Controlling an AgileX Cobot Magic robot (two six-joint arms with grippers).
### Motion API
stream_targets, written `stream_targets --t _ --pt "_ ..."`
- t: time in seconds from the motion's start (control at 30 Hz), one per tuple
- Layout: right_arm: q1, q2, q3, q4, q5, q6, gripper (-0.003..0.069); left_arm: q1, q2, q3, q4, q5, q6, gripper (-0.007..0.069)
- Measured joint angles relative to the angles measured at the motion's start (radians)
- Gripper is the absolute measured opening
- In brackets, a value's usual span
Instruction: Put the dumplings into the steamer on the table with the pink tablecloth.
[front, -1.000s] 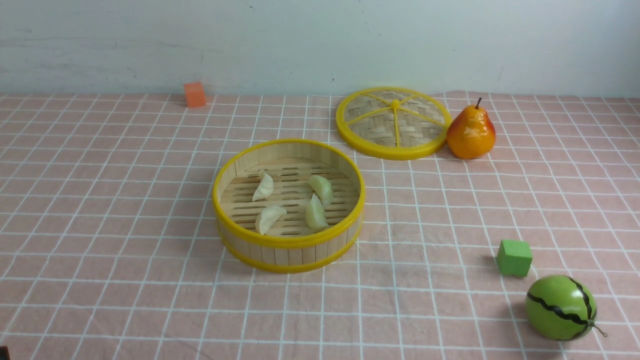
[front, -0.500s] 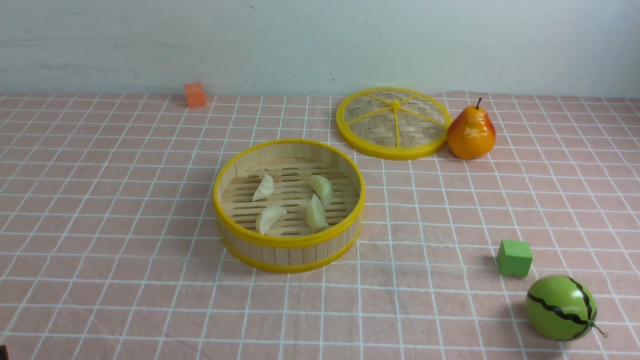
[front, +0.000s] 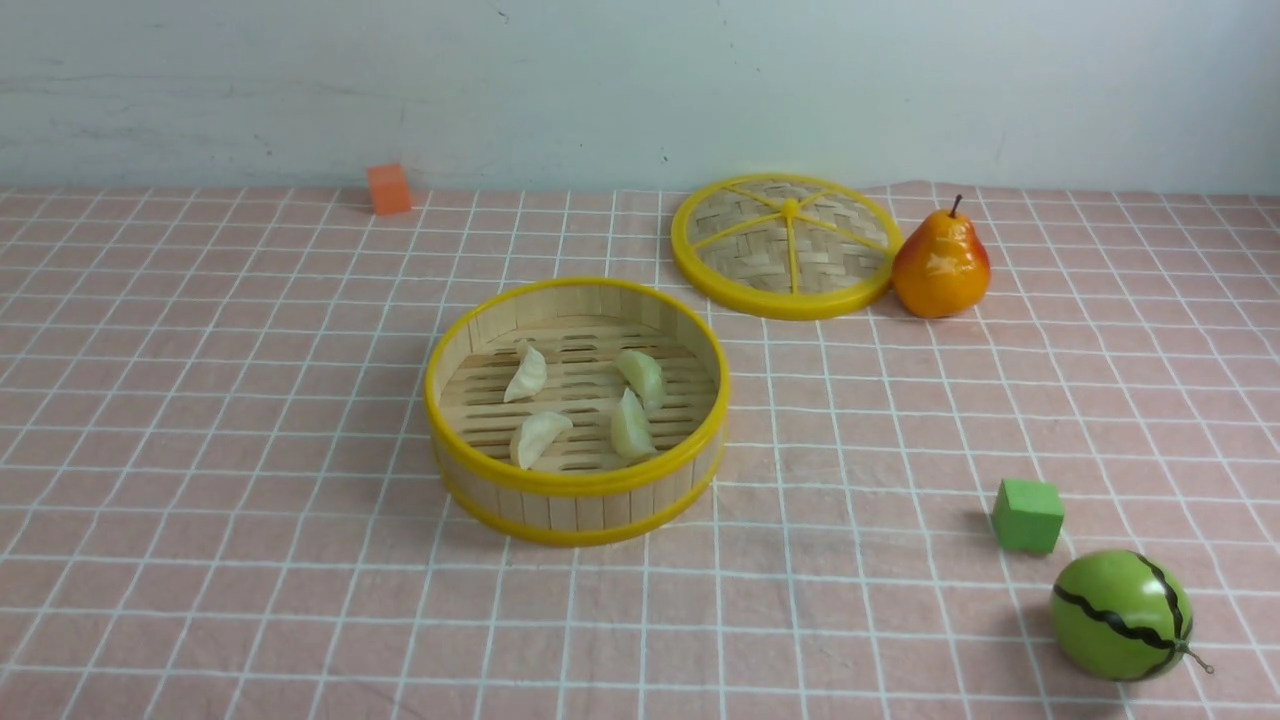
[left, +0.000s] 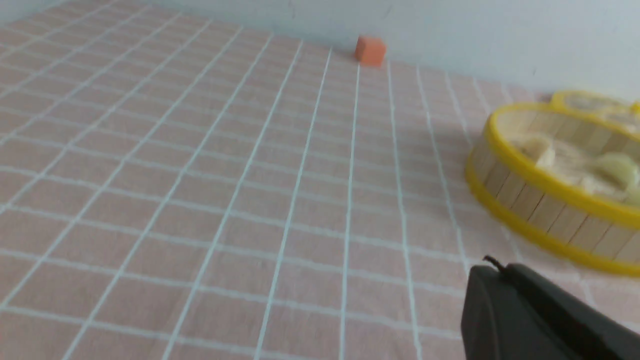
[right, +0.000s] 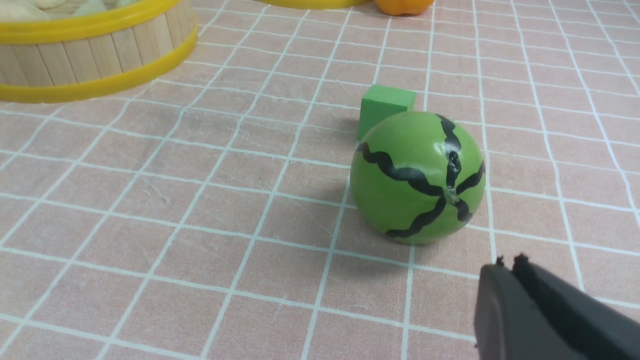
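Bamboo slats floor the steamer (front: 577, 410), and all four dumplings (front: 583, 402) lie inside it, two on each half, none touching the wall. The steamer stands upright on the pink tablecloth (front: 200, 400) covering the surface (front: 860, 640). Neither claw shows in the front view. In its own wrist view the left claw (left: 492, 272) is pressed shut and holds nothing; the steamer sits near it, ahead and off to one side, with an orange cube (front: 389, 189) far beyond by the wall. The right claw (right: 509, 265) has its tips together, empty, just short of a green striped melon ball (front: 1121, 615); a green cube (front: 1027, 515) sits right behind that ball. Farther off lies the woven lid (front: 785, 245), with a pear (front: 941, 265) touching its rim.
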Motion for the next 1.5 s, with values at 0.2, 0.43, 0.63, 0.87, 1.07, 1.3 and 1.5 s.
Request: stream_targets --t 0.2,0.43,0.63,0.87,1.07,1.3,1.5 --pt "0.0 0.0 0.0 0.0 0.0 0.0 0.0038 -0.01 0.0 0.024 -0.064 0.12 0.089 -0.0013" --pt "0.0 0.0 0.0 0.0 0.0 0.0 0.0048 -0.011 0.0 0.024 -0.086 0.121 0.096 -0.0013" --pt "0.0 0.0 0.0 0.0 0.0 0.0 0.0056 -0.011 0.0 0.024 -0.087 0.121 0.096 -0.0013" --pt "0.0 0.0 0.0 0.0 0.0 0.0 0.0067 -0.011 0.0 0.024 -0.087 0.121 0.096 -0.0013" --pt "0.0 0.0 0.0 0.0 0.0 0.0 0.0076 -0.012 0.0 0.024 -0.088 0.121 0.096 -0.0013" --pt "0.0 0.0 0.0 0.0 0.0 0.0 0.0087 -0.012 0.0 0.024 -0.088 0.121 0.096 -0.0013" --pt "0.0 0.0 0.0 0.0 0.0 0.0 0.0095 -0.012 0.0 0.024 -0.088 0.121 0.096 -0.0013"
